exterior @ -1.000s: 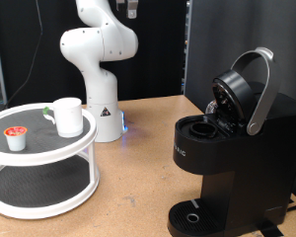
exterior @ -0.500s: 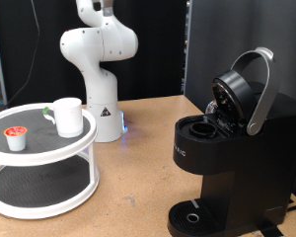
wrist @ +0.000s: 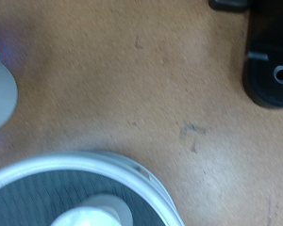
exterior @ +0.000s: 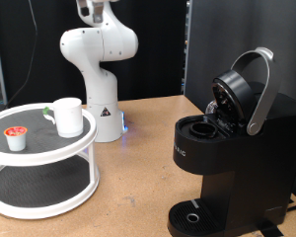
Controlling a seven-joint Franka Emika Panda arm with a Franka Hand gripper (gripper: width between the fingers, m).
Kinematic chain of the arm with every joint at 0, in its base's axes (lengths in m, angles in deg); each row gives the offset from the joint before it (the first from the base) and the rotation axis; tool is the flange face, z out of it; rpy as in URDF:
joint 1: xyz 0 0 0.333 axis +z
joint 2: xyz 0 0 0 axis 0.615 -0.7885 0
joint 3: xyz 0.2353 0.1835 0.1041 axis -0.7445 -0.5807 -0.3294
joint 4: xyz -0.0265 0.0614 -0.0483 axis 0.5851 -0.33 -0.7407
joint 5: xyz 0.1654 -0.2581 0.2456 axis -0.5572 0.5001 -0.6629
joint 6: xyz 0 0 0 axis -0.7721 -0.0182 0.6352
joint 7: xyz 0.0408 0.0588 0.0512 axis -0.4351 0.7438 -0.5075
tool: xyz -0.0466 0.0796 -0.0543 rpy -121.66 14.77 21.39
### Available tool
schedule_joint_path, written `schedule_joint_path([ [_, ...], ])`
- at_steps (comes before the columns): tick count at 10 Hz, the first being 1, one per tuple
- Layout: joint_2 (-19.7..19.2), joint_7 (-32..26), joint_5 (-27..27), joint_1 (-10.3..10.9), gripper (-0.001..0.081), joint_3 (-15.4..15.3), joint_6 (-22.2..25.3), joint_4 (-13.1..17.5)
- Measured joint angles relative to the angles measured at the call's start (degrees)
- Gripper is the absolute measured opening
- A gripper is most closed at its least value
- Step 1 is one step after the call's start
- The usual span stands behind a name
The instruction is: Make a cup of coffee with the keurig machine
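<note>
Broadly, one white robot arm fills the upper centre-left of the exterior view, its base on the brown table and its upper links running out of the frame's top. The gripper's fingers are spread wide and have hold of nothing.

One keurig machine stands at the lower right of the exterior view, black and boxy, its silver-grey-rimmed lid hinged up and open so that the round pod chamber shows. Small pale lettering runs down its front face, too small to read. Its round drip tray sits at the base; the same tray appears at the upper right of the wrist view, blurred.

One white two-tier round stand occupies the lower left of the exterior view, and its rim curves along the bottom of the wrist view. On its top shelf stand two things, well apart from the machine: one cup, a plain white mug, upright near the shelf's right side, and one small white pod with a red-orange top near the left side.

A faint blue light glows beside the arm's base.
</note>
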Motion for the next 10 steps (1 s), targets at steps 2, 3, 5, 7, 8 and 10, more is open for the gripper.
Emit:
schedule_joint_path([
  [2,-1.32,-4.15,2.65,-0.66,0.0807,3.3,-1.59,-0.04],
  [3,-1.83,-7.11,3.71,-0.74,0.0807,5.31,-2.27,0.19],
  [5,-2.1,-8.44,3.87,-0.65,0.0807,6.32,-2.44,0.38],
  [7,-2.56,-7.0,3.91,-1.12,0.0807,6.88,-4.88,0.18],
  [8,-3.38,-6.9,3.91,-1.62,0.0807,7.97,-6.11,0.48],
  [10,-6.12,-9.3,4.81,-2.05,0.0807,10.97,-6.23,2.52],
])
